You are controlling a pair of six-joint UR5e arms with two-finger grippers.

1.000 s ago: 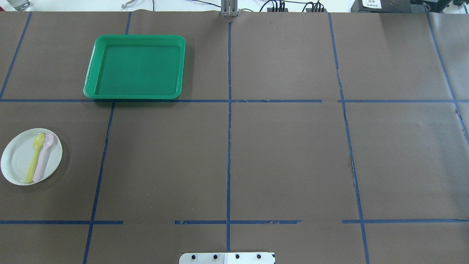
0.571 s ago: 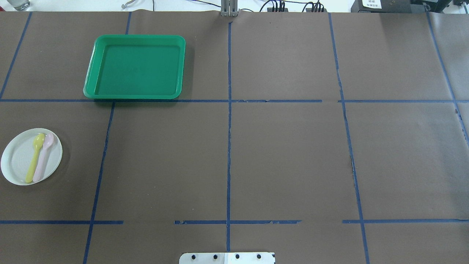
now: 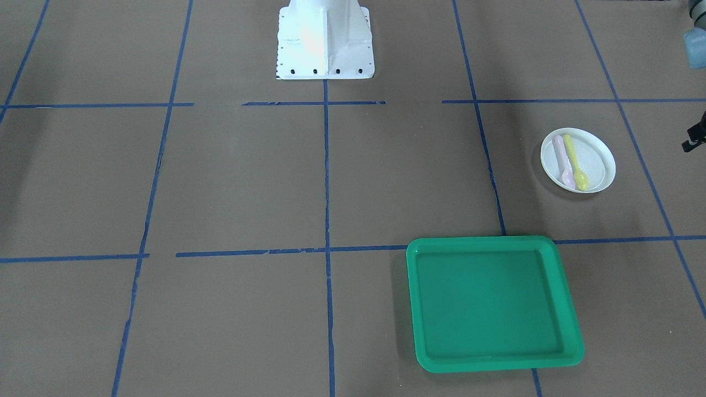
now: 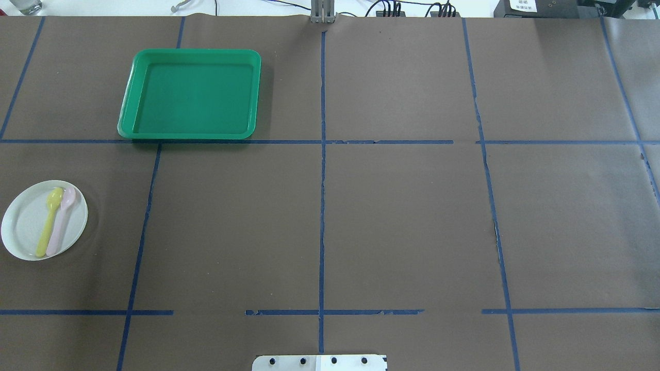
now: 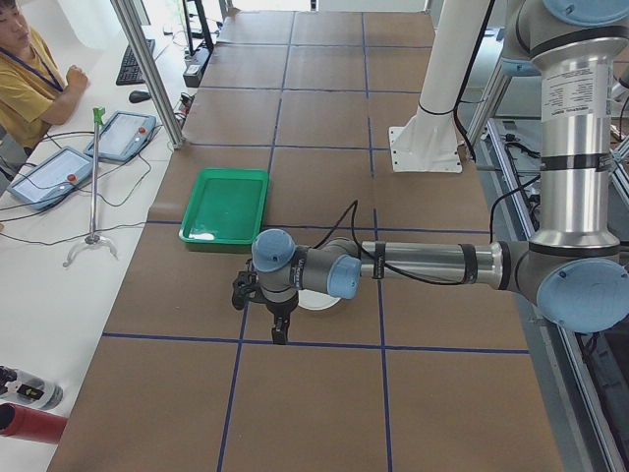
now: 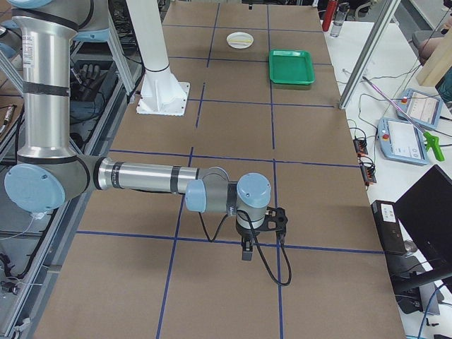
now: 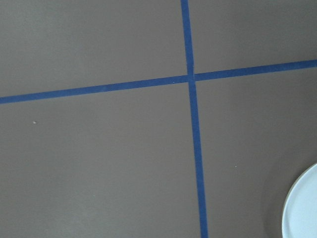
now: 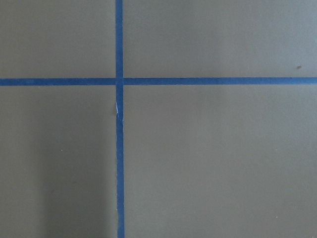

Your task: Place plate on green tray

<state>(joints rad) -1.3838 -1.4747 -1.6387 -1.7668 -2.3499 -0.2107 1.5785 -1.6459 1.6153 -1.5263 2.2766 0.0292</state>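
Observation:
The white plate (image 4: pixel 23 226) lies on the table's left part with a yellow spoon (image 4: pixel 50 221) and a pink spoon (image 4: pixel 62 220) on it. It also shows in the front view (image 3: pixel 599 160) and at the corner of the left wrist view (image 7: pixel 303 208). The green tray (image 4: pixel 191 95) sits empty, farther from the robot and to the plate's right, apart from it. My left gripper (image 5: pixel 260 320) hangs low beside the plate, which its wrist partly hides; I cannot tell if it is open. My right gripper (image 6: pixel 263 236) hovers over bare table far from both; I cannot tell its state.
Brown paper with blue tape lines covers the table (image 4: pixel 402 221). The robot's white base (image 3: pixel 324 41) stands at the near middle edge. A person and tablets (image 5: pixel 59 167) are beyond the far edge. A metal post (image 5: pixel 147 69) rises near the tray.

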